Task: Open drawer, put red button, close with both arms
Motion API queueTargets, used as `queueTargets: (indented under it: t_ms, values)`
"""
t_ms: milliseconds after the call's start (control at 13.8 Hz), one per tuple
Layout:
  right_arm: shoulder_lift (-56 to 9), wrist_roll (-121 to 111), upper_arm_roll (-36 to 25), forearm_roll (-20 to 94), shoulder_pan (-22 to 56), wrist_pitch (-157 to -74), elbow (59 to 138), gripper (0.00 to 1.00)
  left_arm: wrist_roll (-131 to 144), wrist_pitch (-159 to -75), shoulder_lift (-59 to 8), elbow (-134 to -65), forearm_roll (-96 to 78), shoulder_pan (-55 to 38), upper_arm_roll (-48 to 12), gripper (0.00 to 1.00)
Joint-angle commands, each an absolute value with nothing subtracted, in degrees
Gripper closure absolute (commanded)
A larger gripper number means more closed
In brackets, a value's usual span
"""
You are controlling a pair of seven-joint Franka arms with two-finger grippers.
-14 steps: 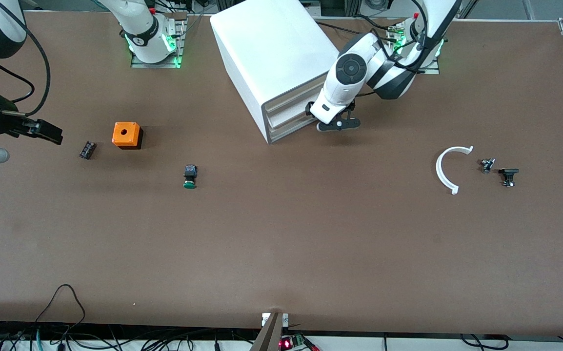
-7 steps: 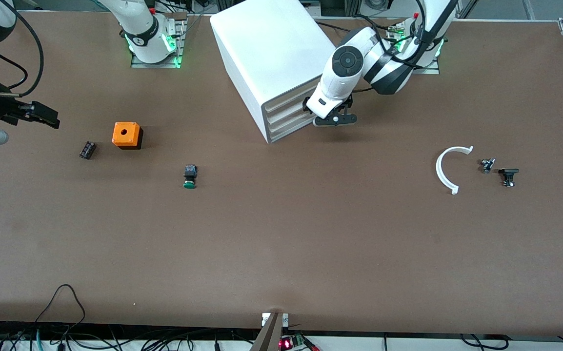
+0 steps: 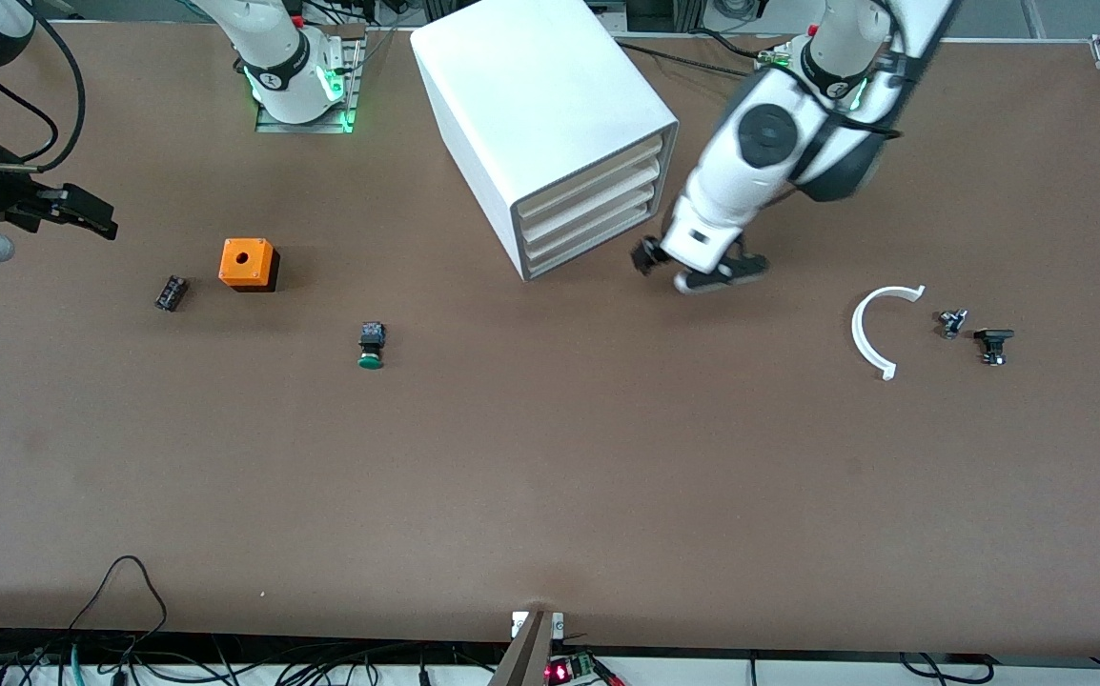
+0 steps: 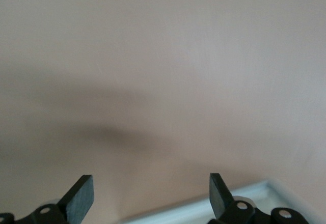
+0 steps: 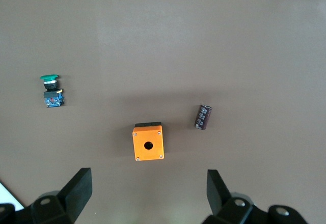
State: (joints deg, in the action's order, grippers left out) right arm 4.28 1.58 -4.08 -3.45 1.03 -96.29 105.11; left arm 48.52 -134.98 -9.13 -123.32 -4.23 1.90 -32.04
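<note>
Bench: brown bench (image 3: 550,476) under you, with the white cabinet (image 3: 531,105) at the robots' edge between the two bases
Drawers: you see all the cabinet's drawers (image 3: 593,214) pushed flush, none pulled out
Red button: you cannot find it in any view, so judge it shut inside a drawer; only the green button (image 3: 371,346) lies in the open
Left tool (image 3: 693,270): over bare bench just beside the drawer fronts, toward the left arm's end, fingers (image 4: 81,196) spread apart and holding nothing
Right tool (image 3: 73,211): waits over the right arm's end of the bench, above the orange box (image 5: 148,143) and a small dark part (image 5: 203,117), fingers (image 5: 76,191) apart, empty
Stage: likely the closing is done
Risk: if you swing the left tool across low, its wide fingers could clip the cabinet corner and skew it, or sweep the white arc (image 3: 876,329) and the small black parts (image 3: 974,333) beside it
</note>
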Motion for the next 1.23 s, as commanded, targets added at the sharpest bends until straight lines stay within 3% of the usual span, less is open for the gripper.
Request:
queueTargets:
  t_ms: [0,578,1156]
  values:
    - [5.98,0.7,-4.66,-2.29,1.49,-97.29,107.05,0.0,44.07,-128.45,-6.69,-116.75,-4.31,3.16,-26.47,0.0]
    - [5.89,3.34,-4.4,-2.64,1.49,-97.56,106.35,0.0,13.37,-92.59,-0.53,-94.25,-4.04,3.16,-9.06,0.0]
    - [5.8,0.26,-4.66,-2.29,1.41,-97.12,105.91,0.0,11.95,-89.12,-1.49,-91.85,-3.96,3.87,-6.78,0.0]
